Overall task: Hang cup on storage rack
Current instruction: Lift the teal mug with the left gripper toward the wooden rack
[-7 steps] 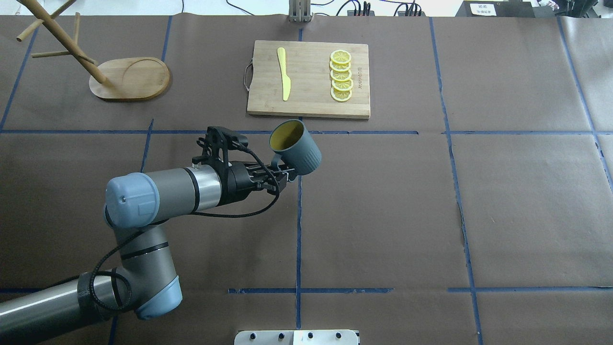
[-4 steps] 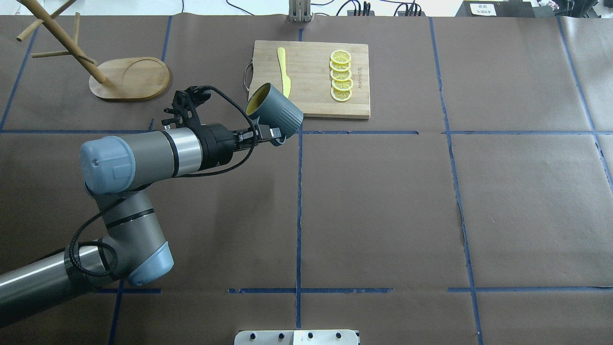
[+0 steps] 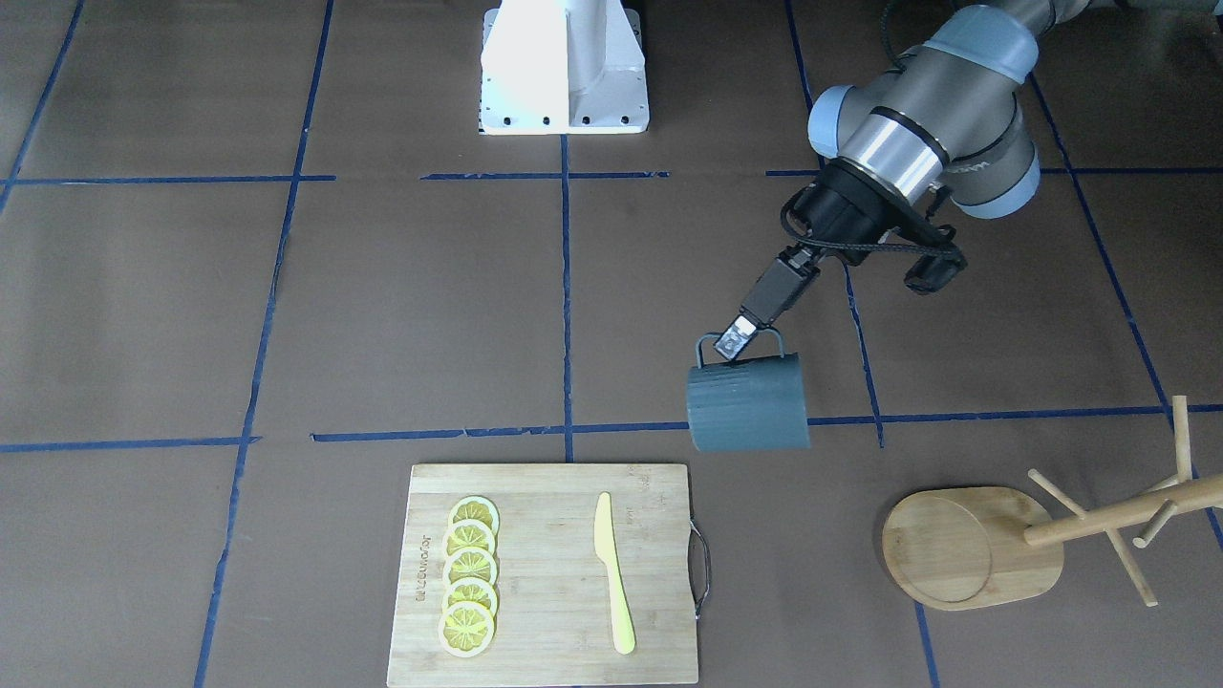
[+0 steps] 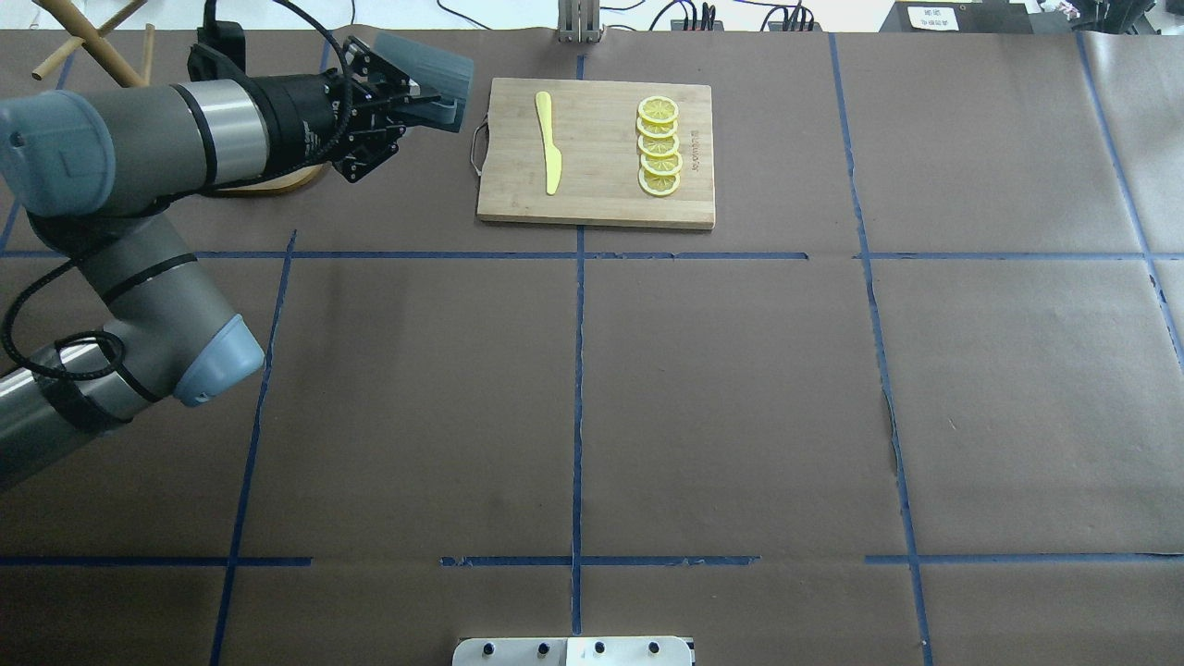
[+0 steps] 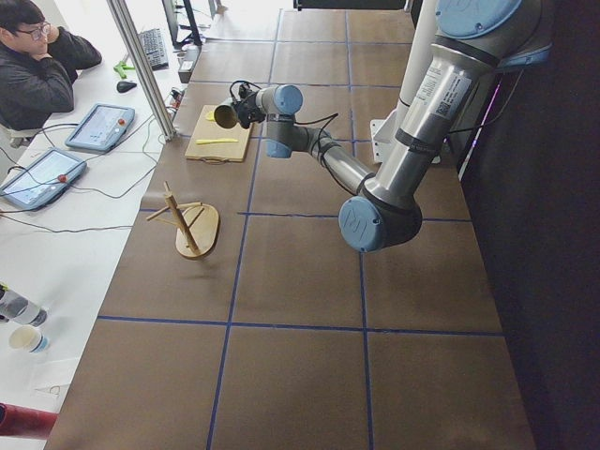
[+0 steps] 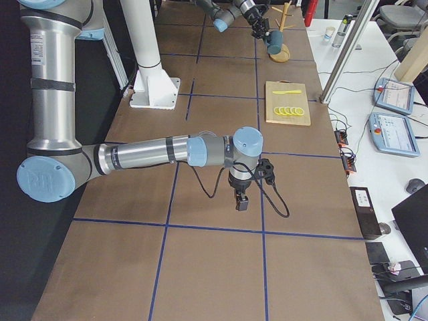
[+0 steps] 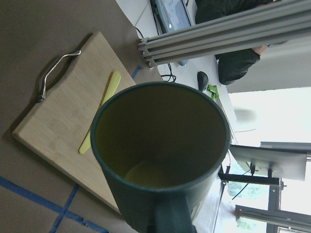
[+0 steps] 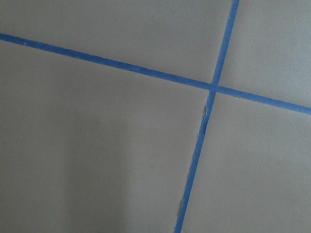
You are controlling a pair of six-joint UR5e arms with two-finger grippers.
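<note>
While the left gripper point(image 3: 734, 342) clamps the cup point(image 3: 747, 406) by its handle aloft, the storage rack point(image 3: 970, 549), lower right, stands bare; hanging not yet done.

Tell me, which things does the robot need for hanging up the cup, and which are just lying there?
For the job: cup, held by its handle in the left gripper; storage rack.
Just lying about: cutting board, yellow knife, lemon slices.
</note>
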